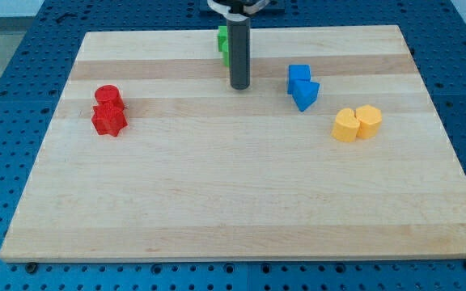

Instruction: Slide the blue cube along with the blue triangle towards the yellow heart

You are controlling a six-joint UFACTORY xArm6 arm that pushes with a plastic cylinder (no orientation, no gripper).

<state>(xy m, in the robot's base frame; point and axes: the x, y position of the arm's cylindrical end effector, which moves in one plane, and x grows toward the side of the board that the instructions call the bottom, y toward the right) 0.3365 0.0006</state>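
Currently, my tip (240, 86) is seen resting on the wooden board (241, 202), left of the touching blue cube (298, 76) and blue triangle (306, 95); nothing is grasped. Nearby, to their lower right, the yellow heart (345, 126) is found beside a yellow cylinder-like block (369, 120).

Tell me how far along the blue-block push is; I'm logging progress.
Done: the blue cube and blue triangle already touch, a short way up-left of the yellow heart. In hand: my tip stands left of the blue pair, apart from them. Left: pushing both down-right across the gap to the heart.
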